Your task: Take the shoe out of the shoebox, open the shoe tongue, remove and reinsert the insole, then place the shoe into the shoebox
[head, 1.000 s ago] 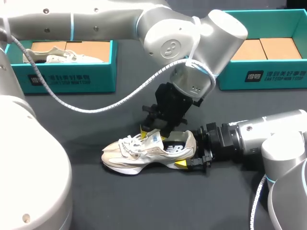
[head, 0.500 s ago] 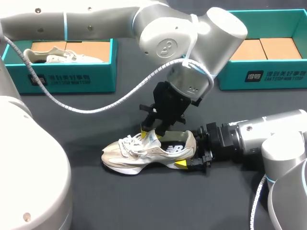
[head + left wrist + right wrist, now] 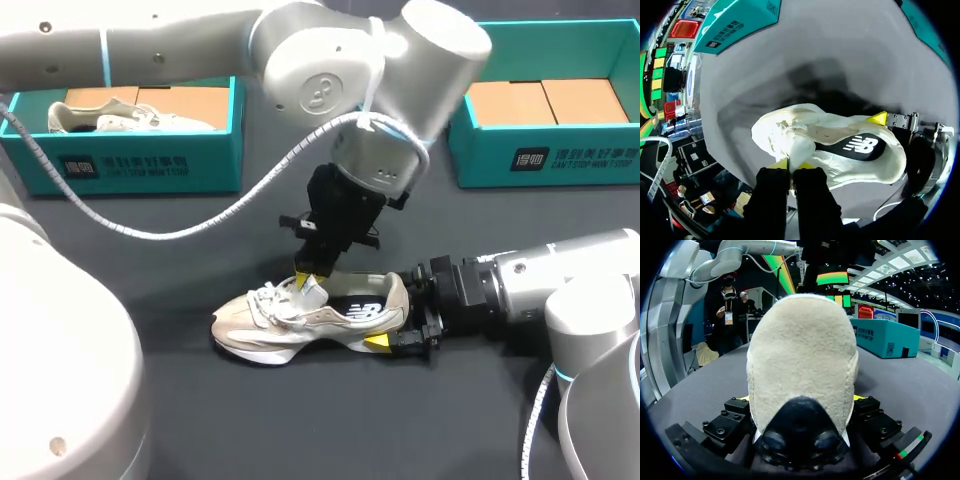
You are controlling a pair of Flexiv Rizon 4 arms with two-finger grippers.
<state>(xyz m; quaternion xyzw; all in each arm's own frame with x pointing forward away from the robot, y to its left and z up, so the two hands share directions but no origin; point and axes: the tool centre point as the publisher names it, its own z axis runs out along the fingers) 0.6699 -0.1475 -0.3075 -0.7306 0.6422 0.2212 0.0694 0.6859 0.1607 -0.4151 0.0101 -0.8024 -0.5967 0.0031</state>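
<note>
Shifted from the collar toward the laces since a second ago, the left claw [image 3: 307,283] is now pinched narrowly on the tongue [image 3: 313,297] of the shoe [image 3: 300,325]. That shoe is left unmoved, upright on the tabletop [image 3: 200,400] between the boxes, and its heel [image 3: 802,365] is clamped from both sides by the right claw [image 3: 398,318]. Opening the tongue is judged to be the step in hand; next it would have to be drawn up and toeward while the heel is pinned. Two shoes are counted, the second shoe [image 3: 120,118] lying in the left shoebox [image 3: 150,165], and two boxes, with the right shoebox [image 3: 545,155].
</note>
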